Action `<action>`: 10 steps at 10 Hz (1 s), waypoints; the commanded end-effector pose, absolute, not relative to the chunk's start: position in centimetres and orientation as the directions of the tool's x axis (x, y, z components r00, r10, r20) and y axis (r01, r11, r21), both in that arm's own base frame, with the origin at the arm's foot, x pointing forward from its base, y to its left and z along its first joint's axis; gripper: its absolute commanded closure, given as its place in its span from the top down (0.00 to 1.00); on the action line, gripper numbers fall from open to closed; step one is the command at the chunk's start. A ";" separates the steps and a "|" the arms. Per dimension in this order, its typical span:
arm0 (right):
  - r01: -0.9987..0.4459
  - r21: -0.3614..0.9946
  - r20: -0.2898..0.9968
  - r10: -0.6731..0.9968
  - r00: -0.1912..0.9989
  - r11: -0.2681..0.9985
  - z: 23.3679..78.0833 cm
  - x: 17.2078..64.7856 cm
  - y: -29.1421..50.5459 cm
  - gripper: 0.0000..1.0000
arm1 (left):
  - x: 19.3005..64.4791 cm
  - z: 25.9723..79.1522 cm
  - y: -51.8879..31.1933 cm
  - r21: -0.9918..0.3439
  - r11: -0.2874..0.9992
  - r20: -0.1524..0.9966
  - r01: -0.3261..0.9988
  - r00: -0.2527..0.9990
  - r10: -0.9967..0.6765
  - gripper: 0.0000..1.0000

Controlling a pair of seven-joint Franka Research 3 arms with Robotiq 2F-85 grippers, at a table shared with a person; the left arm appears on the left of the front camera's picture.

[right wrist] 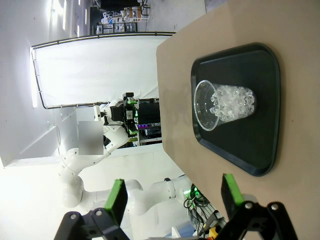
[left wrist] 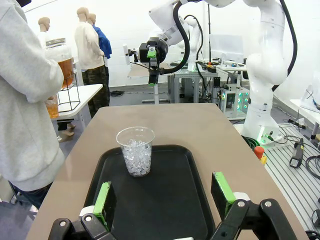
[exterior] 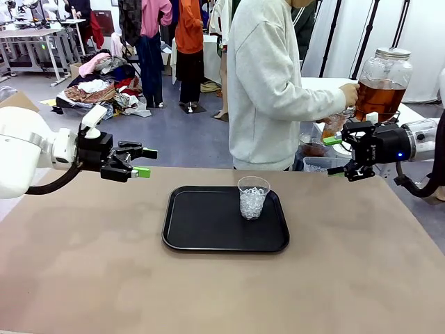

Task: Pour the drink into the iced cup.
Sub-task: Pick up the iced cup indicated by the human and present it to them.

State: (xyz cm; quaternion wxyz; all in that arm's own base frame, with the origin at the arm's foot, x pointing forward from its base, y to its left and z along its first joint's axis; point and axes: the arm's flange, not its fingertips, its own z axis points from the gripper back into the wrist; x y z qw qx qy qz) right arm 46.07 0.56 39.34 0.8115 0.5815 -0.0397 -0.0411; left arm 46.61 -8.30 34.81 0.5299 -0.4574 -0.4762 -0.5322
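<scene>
Amber-brown drink (exterior: 379,101) sits in a glass dispenser jar (exterior: 386,66) beyond the worktop (exterior: 83,278), a person's hand (exterior: 350,92) at it. The clear iced cup (exterior: 252,197) stands upright on the black tray (exterior: 188,233) mid-worktop. Left jaws and right jaws both gape wide, holding nothing, hovering well apart on either side of the tray.

One clear plastic cup of ice (exterior: 252,197) is counted on one black rectangular tray (exterior: 201,226). One glass jar of amber drink (exterior: 379,97) is seen beyond the tray.
</scene>
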 end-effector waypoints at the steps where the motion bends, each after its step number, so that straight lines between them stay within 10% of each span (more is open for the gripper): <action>1: 0.022 0.948 0.015 -0.114 0.993 0.318 39.4 46.1 0.6 1.00 | 46.6 34.9 -8.3 0.024 0.014 0.992 1.000 -0.022 -0.128 1.00; 10: 0.022 0.948 0.015 -0.114 0.993 0.318 39.4 46.1 0.6 1.00 | 46.6 34.9 -8.3 0.024 0.014 0.992 1.000 -0.022 -0.128 1.00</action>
